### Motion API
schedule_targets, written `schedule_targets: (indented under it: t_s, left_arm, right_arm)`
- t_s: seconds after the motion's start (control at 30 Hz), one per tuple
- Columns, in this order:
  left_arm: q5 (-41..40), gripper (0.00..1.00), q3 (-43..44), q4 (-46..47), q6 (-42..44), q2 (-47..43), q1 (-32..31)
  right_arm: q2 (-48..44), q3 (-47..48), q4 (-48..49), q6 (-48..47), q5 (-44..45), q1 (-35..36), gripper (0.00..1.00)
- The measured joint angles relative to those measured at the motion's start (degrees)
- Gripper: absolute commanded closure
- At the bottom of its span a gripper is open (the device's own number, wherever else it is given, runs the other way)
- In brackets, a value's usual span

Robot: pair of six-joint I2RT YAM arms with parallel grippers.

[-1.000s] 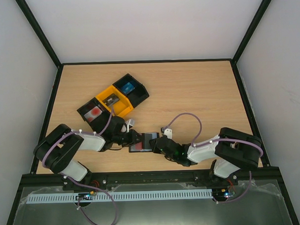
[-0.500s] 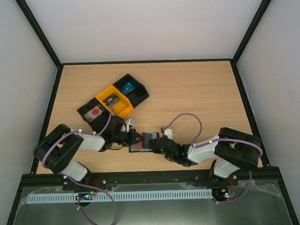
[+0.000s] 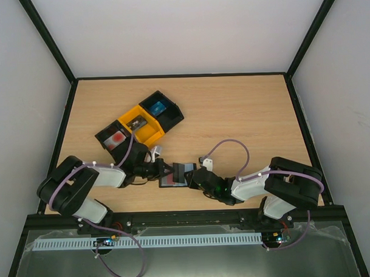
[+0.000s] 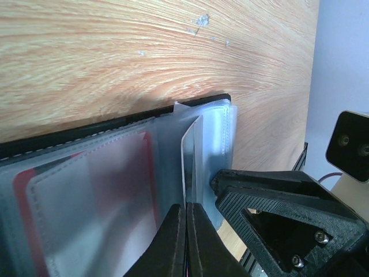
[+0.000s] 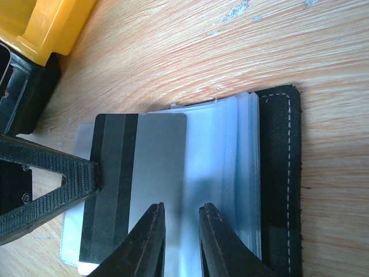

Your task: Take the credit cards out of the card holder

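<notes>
Enclosure: white walls (image 3: 181,29) are closing in the far side and both flanks, with a black frame (image 3: 48,46) running along their edges.
Table: pale wood (image 3: 245,112) is showing bare across the far and right parts, leaving open room there. The near strip is being crowded by both arms.
Arms: the left arm (image 3: 83,184) and right arm (image 3: 284,187) are reaching inward from the near corners and meeting near the middle of the near edge.
Bins: a slanted row of black, yellow and black bins (image 3: 139,122) is sitting just beyond the left arm, boxing in that side.
Card holder: the card holder (image 3: 174,177) is lying flat and open on the wood between the two grippers, its stitched black cover towards the right arm.
Sleeves: clear sleeves (image 5: 225,167) are fanning up from the cover.
Credit card: a grey credit card (image 5: 144,173) with a dark stripe is sticking partway out of the sleeves towards the left arm.
Red card: a red card (image 4: 20,190) is showing dimly behind cloudy plastic.
Left gripper: the left gripper (image 4: 185,210) is pinching the credit card's edge, its fingers pressed together on it.
Right gripper: the right gripper (image 5: 181,210) is resting its tips on the sleeves, with its fingers a narrow gap apart. Whether they are nipping a sleeve cannot be told.
Hidden: the overhead view is losing parts of the holder under both wrists, and each wrist view is cutting the holder off at its lower edge.
</notes>
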Motion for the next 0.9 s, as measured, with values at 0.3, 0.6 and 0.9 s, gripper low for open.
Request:
schedule_targets:
  t_s: [0.3, 0.6, 0.9]
  left_arm:
    - [0.24, 0.97, -1.27, -1.97, 0.5, -2.75, 1.88]
    - [0.2, 0.97, -1.42, -4.9, 0.76, -5.7, 3.06]
    - [-0.2, 0.97, -1.42, -9.38, 1.88, -10.45, 4.46]
  right_arm:
    - [0.0, -0.04, 0.04, 0.13, 0.0, 0.0, 0.81]
    - [-0.57, 0.0, -0.68, -1.51, 0.0, 0.02, 0.8]
    - [-7.26, 0.0, -4.85, -9.62, 2.05, 0.17, 0.8]
